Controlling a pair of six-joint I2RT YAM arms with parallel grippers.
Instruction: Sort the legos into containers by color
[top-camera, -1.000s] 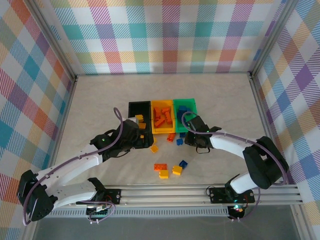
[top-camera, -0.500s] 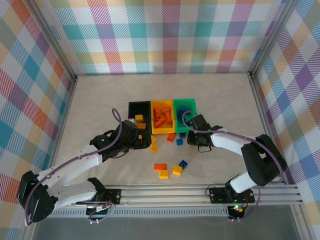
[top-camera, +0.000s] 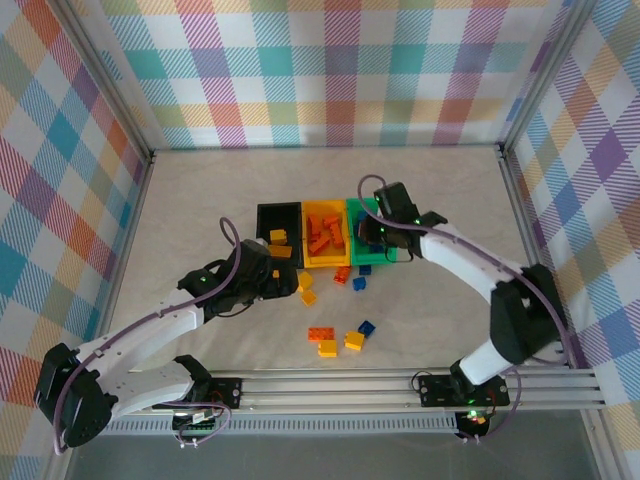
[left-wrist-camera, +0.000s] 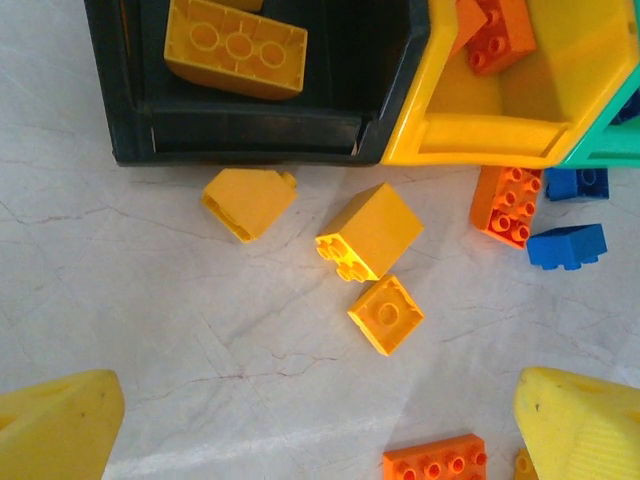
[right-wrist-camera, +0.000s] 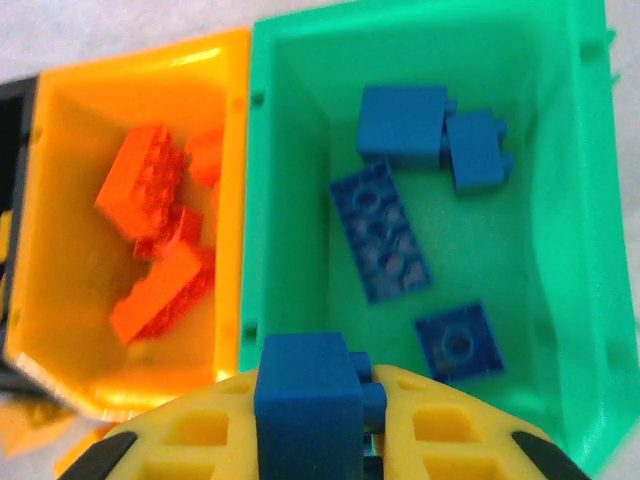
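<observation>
My right gripper (right-wrist-camera: 325, 425) is shut on a blue brick (right-wrist-camera: 308, 405) and hangs over the near edge of the green bin (right-wrist-camera: 560, 260), which holds several blue bricks (right-wrist-camera: 402, 122). From above, the right gripper (top-camera: 385, 235) sits over the green bin (top-camera: 372, 205). The yellow-orange bin (right-wrist-camera: 60, 200) holds orange bricks (right-wrist-camera: 155, 180). My left gripper (left-wrist-camera: 320, 440) is open above the table, just short of three loose yellow bricks (left-wrist-camera: 370, 232) in front of the black bin (left-wrist-camera: 250, 135). Two yellow bricks lie in that bin.
An orange brick (left-wrist-camera: 510, 205) and two blue bricks (left-wrist-camera: 567, 246) lie before the middle bin. Nearer the arms lie an orange plate (top-camera: 321, 333), two yellow bricks (top-camera: 354, 340) and a blue brick (top-camera: 366, 327). Checked walls ring the table.
My right gripper has risen from the table in front of the green bin and moved back over it with the blue brick. The left gripper has drawn back slightly from the black bin.
</observation>
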